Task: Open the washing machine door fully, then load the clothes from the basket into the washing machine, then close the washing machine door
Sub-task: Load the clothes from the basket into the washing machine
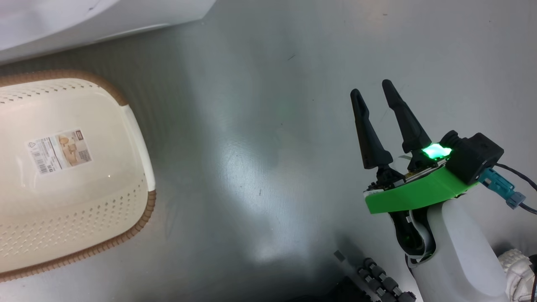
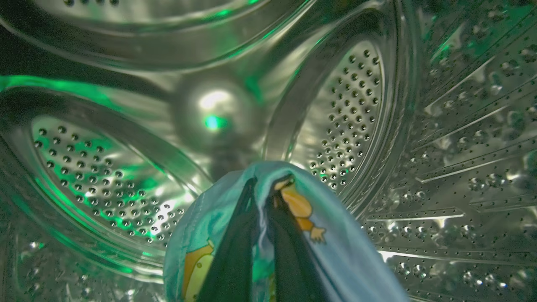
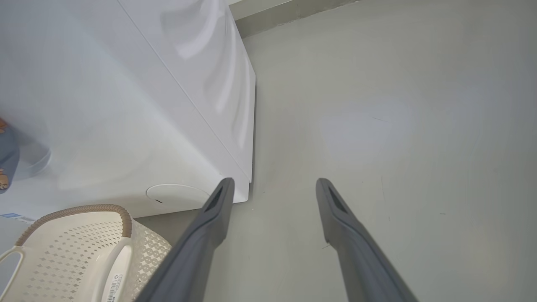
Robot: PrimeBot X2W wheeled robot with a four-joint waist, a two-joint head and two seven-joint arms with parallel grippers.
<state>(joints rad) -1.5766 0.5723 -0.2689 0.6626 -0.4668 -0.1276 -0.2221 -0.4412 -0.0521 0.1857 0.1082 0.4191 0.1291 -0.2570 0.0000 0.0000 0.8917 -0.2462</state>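
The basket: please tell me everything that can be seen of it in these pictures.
The basket is cream-white plastic with rounded corners. Its walls are pierced with rows of small holes. Its rim is brown and woven-looking, broken by a smooth white handle. A printed label sticker lies on its inner bottom. The part in view is empty. It stands upright on the grey floor, close before the white washing machine; nothing else is seen touching it.

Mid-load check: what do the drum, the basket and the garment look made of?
Drum: metal, likely polished steel, judging by the mirror glints and punched holes.
Basket: cream moulded plastic, semi-gloss, with perforated walls. Its brown rim looks woven but may be moulded too.
Garment: thin light blue cloth, matte, with soft folds and printed cartoon figures. The fibre is unclear.
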